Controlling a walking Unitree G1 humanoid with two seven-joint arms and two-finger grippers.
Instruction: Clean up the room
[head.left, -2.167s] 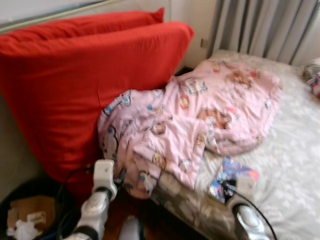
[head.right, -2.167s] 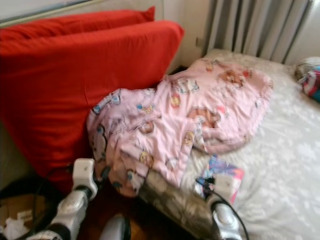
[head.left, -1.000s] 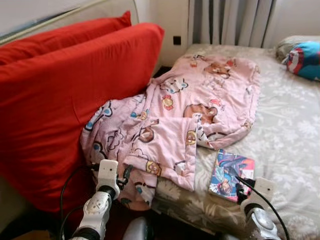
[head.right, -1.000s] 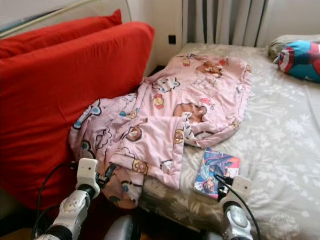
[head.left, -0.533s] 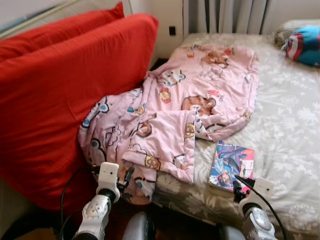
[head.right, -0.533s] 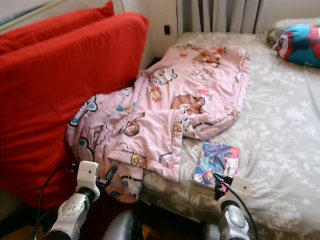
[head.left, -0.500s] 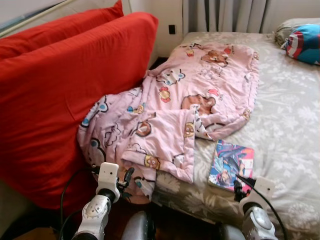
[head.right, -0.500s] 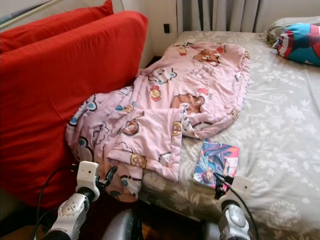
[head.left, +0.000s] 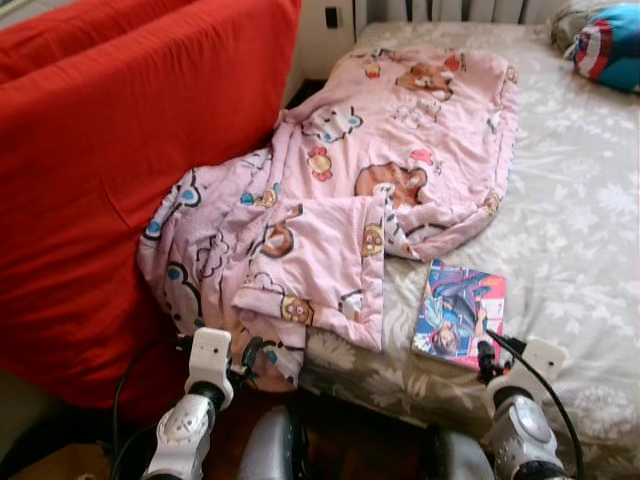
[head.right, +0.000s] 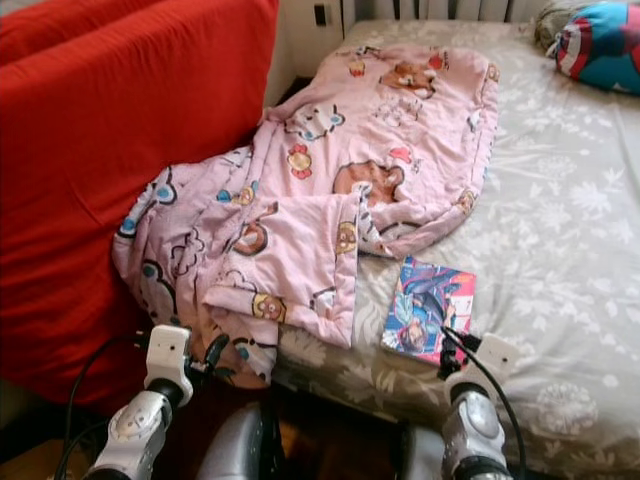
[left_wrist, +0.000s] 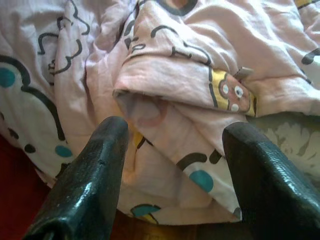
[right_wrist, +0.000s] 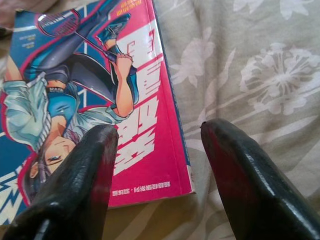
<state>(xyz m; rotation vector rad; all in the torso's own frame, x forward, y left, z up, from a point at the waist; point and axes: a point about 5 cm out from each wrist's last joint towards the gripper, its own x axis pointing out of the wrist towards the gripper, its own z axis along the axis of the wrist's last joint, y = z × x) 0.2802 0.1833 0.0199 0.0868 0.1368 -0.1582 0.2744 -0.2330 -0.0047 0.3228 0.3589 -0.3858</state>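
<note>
A pink cartoon-print blanket (head.left: 380, 190) lies crumpled across the bed's near left corner and hangs over the edge against a big red cushion (head.left: 110, 150). A colourful comic book (head.left: 460, 312) lies flat on the grey flowered bedsheet (head.left: 580, 230) near the front edge. My right gripper (right_wrist: 157, 165) is open, its fingers straddling the book's (right_wrist: 100, 100) near corner just above the sheet. My left gripper (left_wrist: 172, 165) is open too, low at the bed's edge, pointing at the hanging folds of the blanket (left_wrist: 190, 80).
A blue and red patterned pillow (head.left: 610, 45) lies at the far right of the bed. Curtains and a wall socket (head.left: 331, 16) are behind the bed's head. Dark wooden floor (head.left: 350, 420) shows below the bed edge between my arms.
The camera has come closer and tilted down, so bed and book sit nearer. Both arms stay low in front; the right gripper is now at the book's corner.
</note>
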